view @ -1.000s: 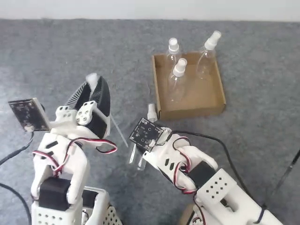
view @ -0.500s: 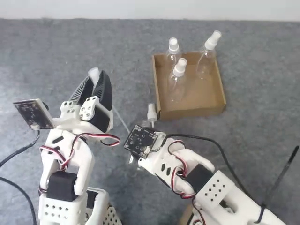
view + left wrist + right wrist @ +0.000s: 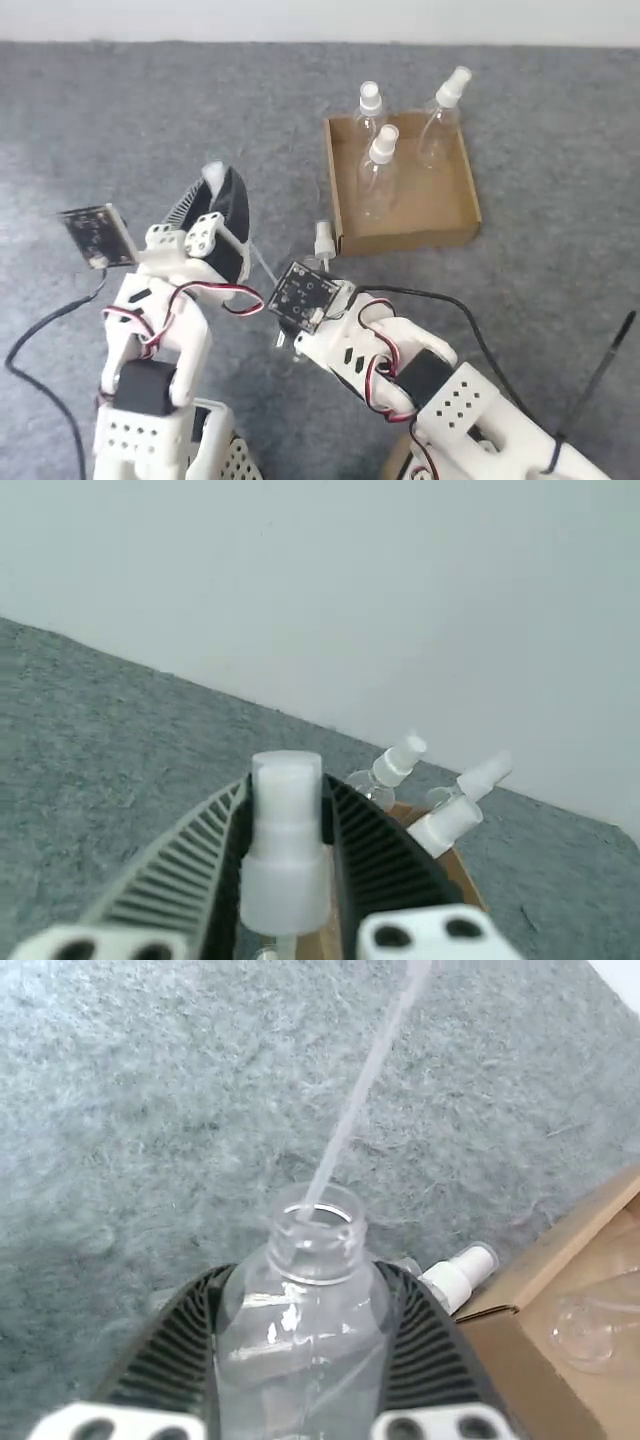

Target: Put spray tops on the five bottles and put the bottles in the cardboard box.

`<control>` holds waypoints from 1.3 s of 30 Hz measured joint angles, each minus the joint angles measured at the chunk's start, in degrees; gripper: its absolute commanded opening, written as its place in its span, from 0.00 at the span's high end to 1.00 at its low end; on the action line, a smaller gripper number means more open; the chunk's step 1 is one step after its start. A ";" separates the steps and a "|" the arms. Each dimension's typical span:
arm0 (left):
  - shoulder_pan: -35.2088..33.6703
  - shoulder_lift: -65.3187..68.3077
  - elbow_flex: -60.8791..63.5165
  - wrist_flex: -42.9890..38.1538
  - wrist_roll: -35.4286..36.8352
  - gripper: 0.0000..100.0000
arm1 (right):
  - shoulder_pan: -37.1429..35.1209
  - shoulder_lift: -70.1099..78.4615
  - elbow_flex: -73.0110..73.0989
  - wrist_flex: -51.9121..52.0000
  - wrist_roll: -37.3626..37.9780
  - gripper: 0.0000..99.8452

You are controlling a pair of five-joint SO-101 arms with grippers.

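Note:
My left gripper (image 3: 213,186) is shut on a white spray top (image 3: 287,845), held upright above the carpet. Its thin dip tube (image 3: 350,1125) slants down into the open mouth of a clear bottle (image 3: 313,1290). My right gripper (image 3: 310,1345) is shut on that bottle around its shoulders; in the high view the bottle (image 3: 286,340) sits just under the right wrist camera. The cardboard box (image 3: 405,241) lies at the back right with three capped bottles (image 3: 380,165) in it. Another white spray top (image 3: 323,240) is beside the box's near left corner.
Grey carpet (image 3: 150,110) covers the whole surface. The box's corner (image 3: 535,1345) is close to the held bottle, with the loose spray top (image 3: 458,1272) between them. Cables (image 3: 470,320) trail from the right arm. A white wall stands behind the box.
The left arm has swung right, toward the right arm, carrying the spray top. The right arm shifted slightly left with the bottle. The dip tube now reaches the bottle's mouth.

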 measured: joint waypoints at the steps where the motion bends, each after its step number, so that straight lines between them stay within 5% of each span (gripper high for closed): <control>1: 0.00 0.00 0.44 0.00 0.00 0.99 | 0.00 0.00 0.00 0.00 -0.88 1.00; 13: 8.97 -0.18 1.58 3.43 -2.90 0.99 | 6.86 0.00 -0.18 0.00 -7.03 0.99; 26: 12.22 -0.18 3.25 4.22 -5.54 0.99 | 5.19 -0.09 -0.26 0.00 -7.74 0.99; 39: 17.58 -1.05 2.64 4.22 -8.00 0.99 | 5.19 -18.81 6.24 -5.54 -8.18 0.99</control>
